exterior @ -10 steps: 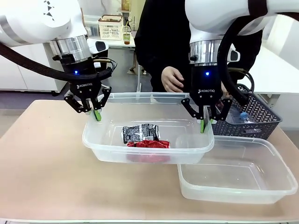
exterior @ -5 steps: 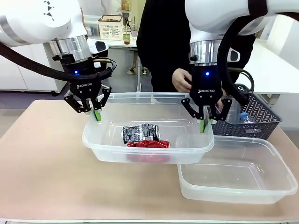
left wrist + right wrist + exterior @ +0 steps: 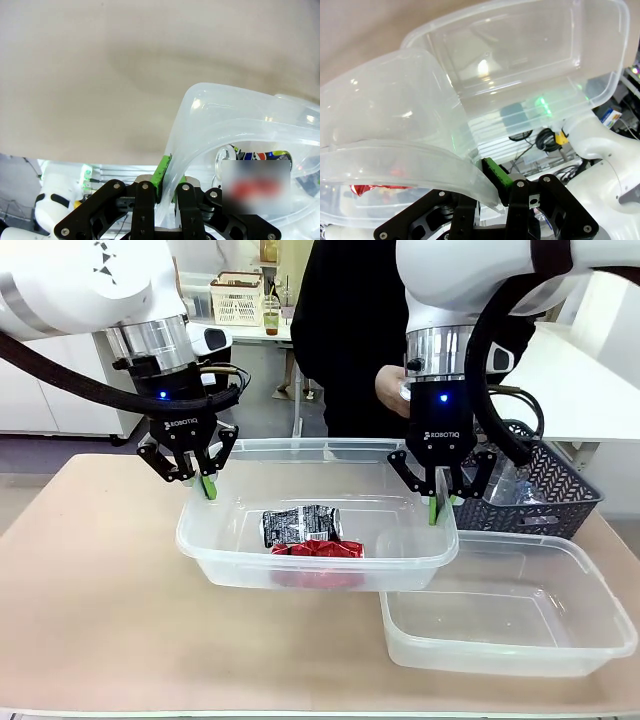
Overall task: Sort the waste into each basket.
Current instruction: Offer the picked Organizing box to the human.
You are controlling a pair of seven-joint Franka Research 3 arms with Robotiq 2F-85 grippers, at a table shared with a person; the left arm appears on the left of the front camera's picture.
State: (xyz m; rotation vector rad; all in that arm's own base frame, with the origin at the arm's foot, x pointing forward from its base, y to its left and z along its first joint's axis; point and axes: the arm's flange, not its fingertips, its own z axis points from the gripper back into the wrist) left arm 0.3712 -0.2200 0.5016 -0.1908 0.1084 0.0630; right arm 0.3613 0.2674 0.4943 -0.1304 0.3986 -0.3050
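Two crushed cans lie on the floor of the held tub (image 3: 215, 550), near its middle: a dark, silver-printed can (image 3: 300, 524) and, touching it on the robot's side, a red can (image 3: 318, 549). The tub is clear, so both read plainly through its near wall.

The left gripper (image 3: 207, 487) bites the tub's rim at the middle of its left end. In the left wrist view, its green pads (image 3: 162, 170) are pressed together on the rolled plastic edge, one inside the wall and one outside. The right gripper (image 3: 437, 510) is clamped the same way on the rim at the tub's right end, jaws closed down on the thin lip (the right wrist view shows the rim running between the fingers). Both wrists point steeply down at the tub.

The tub's right end overlaps the far-left corner of the second tub (image 3: 600, 640), another clear tub sitting lower and to the right. Whether the held tub's base touches the table (image 3: 90, 590) I cannot tell.

Beyond the held tub's right end, behind the right gripper, stands a dark lattice basket (image 3: 560, 490) with a clear bottle (image 3: 505, 480) inside it. On the far side of the held tub a person in black faces the robot, and one hand (image 3: 390, 390) is raised beside the right arm's wrist, well above the tub and holding something pale.
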